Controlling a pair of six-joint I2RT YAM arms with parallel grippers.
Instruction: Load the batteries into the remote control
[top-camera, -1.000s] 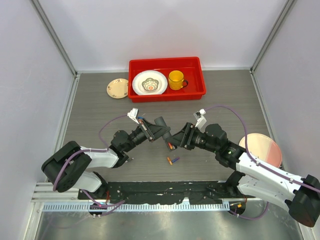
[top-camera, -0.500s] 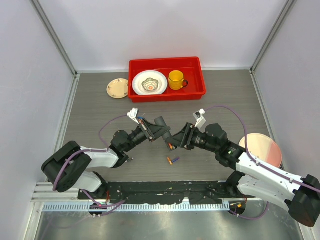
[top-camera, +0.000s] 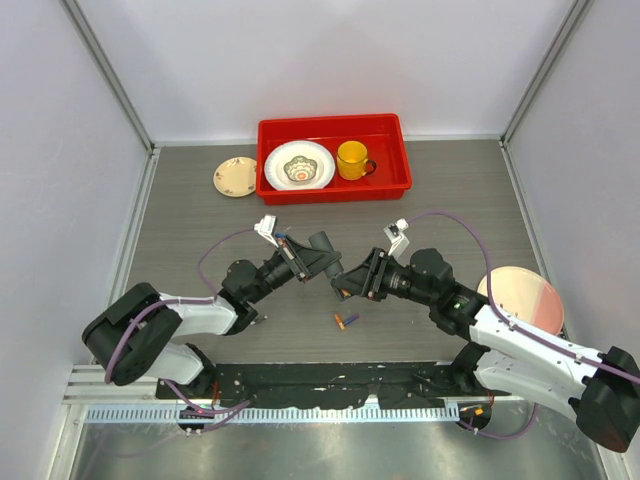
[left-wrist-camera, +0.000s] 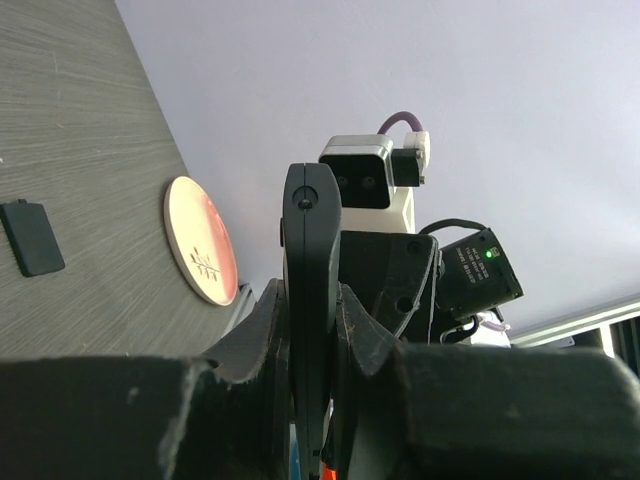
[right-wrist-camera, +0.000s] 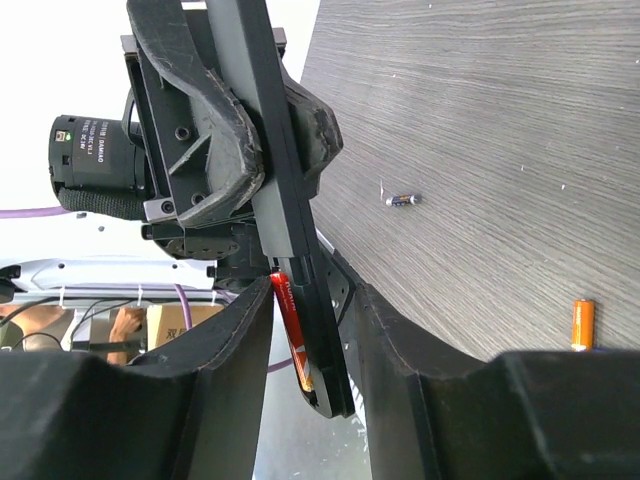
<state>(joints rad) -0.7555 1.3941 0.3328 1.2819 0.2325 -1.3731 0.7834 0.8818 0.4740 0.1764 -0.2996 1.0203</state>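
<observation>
Left gripper (top-camera: 323, 263) clamped on the remote control (left-wrist-camera: 312, 300). Right gripper (top-camera: 350, 284): fingers apart, straddling the remote control's end, with a red battery (right-wrist-camera: 290, 335) lying against it; whether they press on it cannot be told. Orange battery (top-camera: 340, 321) and purple battery (top-camera: 352, 319) lie together on the table (top-camera: 200, 215), near the remote control, on its arm-base side.
</observation>
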